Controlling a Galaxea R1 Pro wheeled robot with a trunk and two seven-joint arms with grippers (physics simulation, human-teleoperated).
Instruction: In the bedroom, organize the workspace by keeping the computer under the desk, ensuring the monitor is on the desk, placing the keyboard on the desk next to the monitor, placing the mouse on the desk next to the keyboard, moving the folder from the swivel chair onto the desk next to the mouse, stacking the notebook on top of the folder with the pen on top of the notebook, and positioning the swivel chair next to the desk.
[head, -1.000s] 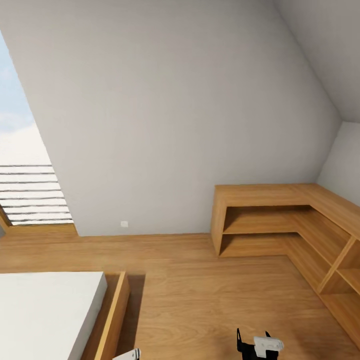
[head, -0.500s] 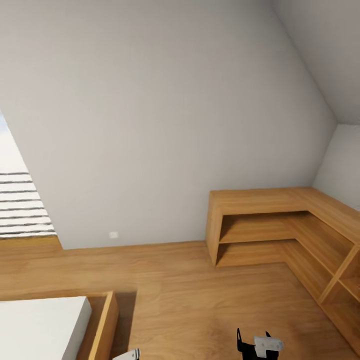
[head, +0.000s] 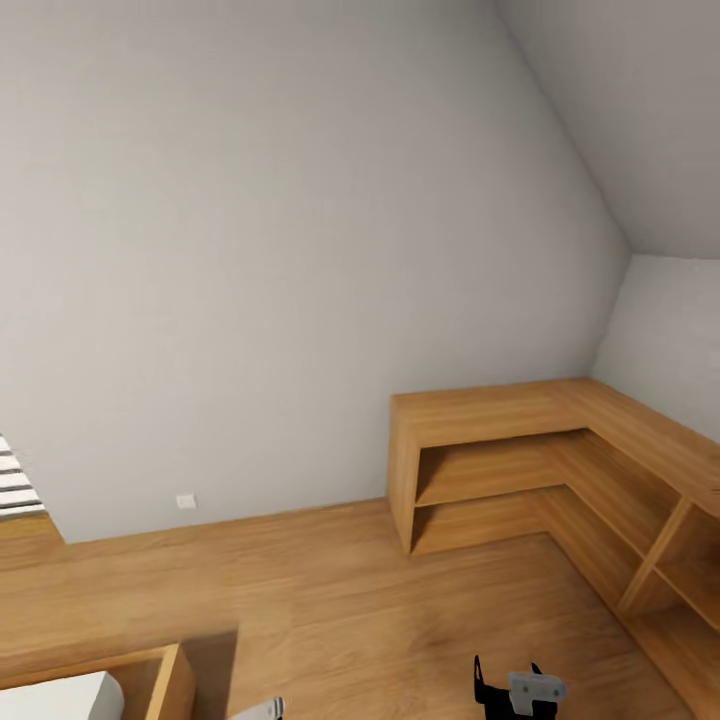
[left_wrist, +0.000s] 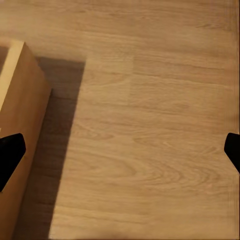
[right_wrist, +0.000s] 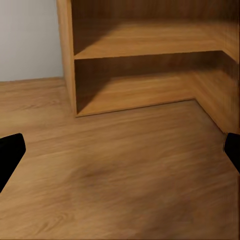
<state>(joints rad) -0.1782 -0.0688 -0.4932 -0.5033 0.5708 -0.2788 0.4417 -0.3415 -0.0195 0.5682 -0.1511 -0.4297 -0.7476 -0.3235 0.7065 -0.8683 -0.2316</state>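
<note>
Bare grey sloped-wall bedroom with warm wood plank floor (head: 380, 610) and an L-shaped low wooden shelf unit (head: 520, 470) in the corner. Both pincers, left pincer (left_wrist: 120, 150) and right pincer (right_wrist: 120, 150), spread wide, holding nothing. No task stuff around.

Floor (head: 340, 600): warm honey-brown wood, plank grain seen. Corner shelf unit (head: 500, 470): same light wood tone, darker in shaded recesses. Walls (head: 250, 250): plain pale grey. Bed frame (head: 165, 680): light wood; mattress (head: 55, 698) white. Wall socket (head: 186, 501): white. Right gripper (head: 507, 690): black with grey-white housing.
</note>
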